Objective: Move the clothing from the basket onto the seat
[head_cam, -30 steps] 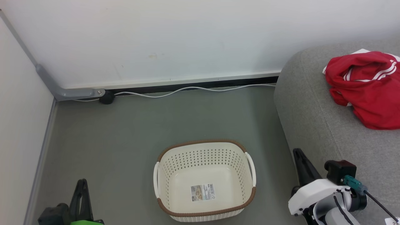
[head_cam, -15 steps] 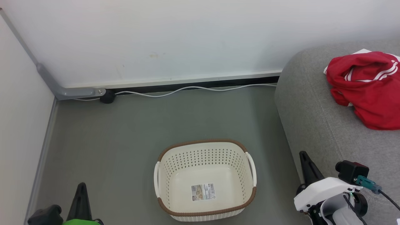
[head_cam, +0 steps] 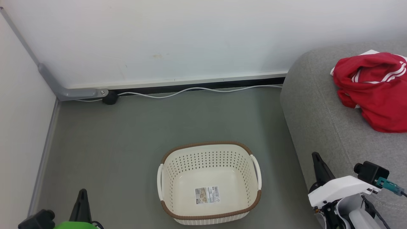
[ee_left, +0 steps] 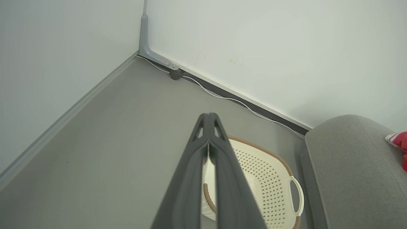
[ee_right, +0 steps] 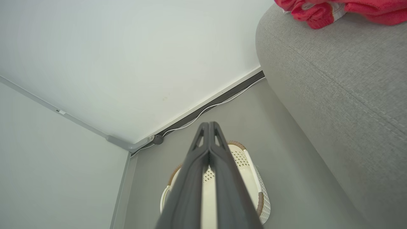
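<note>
On grey sofa (head_cam: 318, 121), right of laundry basket (head_cam: 206, 143), lay red sports garment (head_cam: 375, 92); basket bare. Both pinched closed, empty: left gripper (ee_left: 209, 115), right gripper (ee_right: 208, 123). Best: park arms clear of basket

Red clothing (head_cam: 376, 92) on seat (head_cam: 321, 121) — basket (head_cam: 208, 218) bare

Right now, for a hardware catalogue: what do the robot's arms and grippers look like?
The left gripper and right gripper have long dark grey fingers tapering to points, with triangular cut-outs near the tips. Right wrist: glossy white shell, black box with a teal plug and thin dark cable. Left wrist: bright green cover, black block.
</note>
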Tool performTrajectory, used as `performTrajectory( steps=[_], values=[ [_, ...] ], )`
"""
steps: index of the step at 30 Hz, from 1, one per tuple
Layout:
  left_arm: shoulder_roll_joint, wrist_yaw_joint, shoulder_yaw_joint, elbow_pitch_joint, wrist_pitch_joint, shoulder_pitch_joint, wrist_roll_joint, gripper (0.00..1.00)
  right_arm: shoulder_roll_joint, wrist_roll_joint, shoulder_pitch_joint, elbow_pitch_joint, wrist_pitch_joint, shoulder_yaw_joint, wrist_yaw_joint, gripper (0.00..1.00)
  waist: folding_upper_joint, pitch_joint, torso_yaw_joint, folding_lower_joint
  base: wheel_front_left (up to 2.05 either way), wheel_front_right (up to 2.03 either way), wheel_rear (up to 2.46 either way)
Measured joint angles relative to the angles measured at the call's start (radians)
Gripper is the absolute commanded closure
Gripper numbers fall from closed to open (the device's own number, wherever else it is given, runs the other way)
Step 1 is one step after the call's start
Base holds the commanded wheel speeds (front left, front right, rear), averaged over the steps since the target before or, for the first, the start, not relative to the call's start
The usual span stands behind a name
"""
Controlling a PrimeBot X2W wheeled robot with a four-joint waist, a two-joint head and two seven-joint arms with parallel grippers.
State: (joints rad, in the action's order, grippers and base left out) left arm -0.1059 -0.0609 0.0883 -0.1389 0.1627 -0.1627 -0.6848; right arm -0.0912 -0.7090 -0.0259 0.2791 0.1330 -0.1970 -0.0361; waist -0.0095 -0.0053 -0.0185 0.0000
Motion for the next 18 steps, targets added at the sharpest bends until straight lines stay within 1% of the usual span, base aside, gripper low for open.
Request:
performTrajectory(
  steps=[7,18],
  values=[
    [0.003,0.017,-0.014,-0.011,-0.028,0.028,-0.083,1.0,0.005,-0.087,0.006,0.0,-0.02,0.029,0.011,1.0,0.0,0.001,0.002,0.0,0.0,0.0,0.0],
    [0.009,0.039,-0.034,-0.03,-0.064,0.054,-0.228,1.0,0.011,-0.219,0.019,0.0,-0.059,0.076,0.037,1.0,0.0,0.002,0.004,0.0,0.0,0.0,0.0]
  ],
)
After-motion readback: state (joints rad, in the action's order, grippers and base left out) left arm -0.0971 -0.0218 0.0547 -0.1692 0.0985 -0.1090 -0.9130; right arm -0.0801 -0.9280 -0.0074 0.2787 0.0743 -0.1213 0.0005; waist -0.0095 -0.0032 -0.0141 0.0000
